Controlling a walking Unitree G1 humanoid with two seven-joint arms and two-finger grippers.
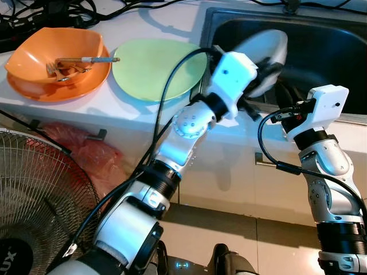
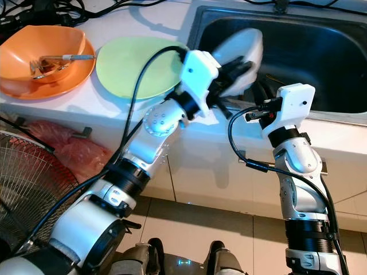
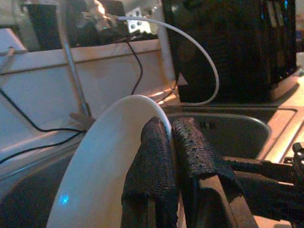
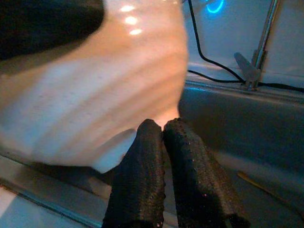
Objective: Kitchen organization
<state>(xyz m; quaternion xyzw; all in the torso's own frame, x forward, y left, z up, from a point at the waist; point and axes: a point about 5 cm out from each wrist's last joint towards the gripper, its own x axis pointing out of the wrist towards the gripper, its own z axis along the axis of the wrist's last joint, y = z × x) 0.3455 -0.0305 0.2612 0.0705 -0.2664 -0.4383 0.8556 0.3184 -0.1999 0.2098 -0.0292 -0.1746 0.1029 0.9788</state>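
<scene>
1. The left tool (image 3: 171,142) is pinching the rim of a white plate (image 1: 265,48), holding it tilted over the near edge of the sink (image 1: 338,51); the grip looks shallow, so any turn should be slow.
2. The right tool (image 4: 164,137) is hovering just beside the plate's underside, fingers pressed together and holding nothing.
3. The plate is being carried between sink and bench (image 1: 143,112), probably toward the green plate (image 1: 149,71); setting it down flat there would suit.
4. An orange bowl (image 1: 51,63) holding a fork (image 1: 80,61) is sitting farther left.
</scene>
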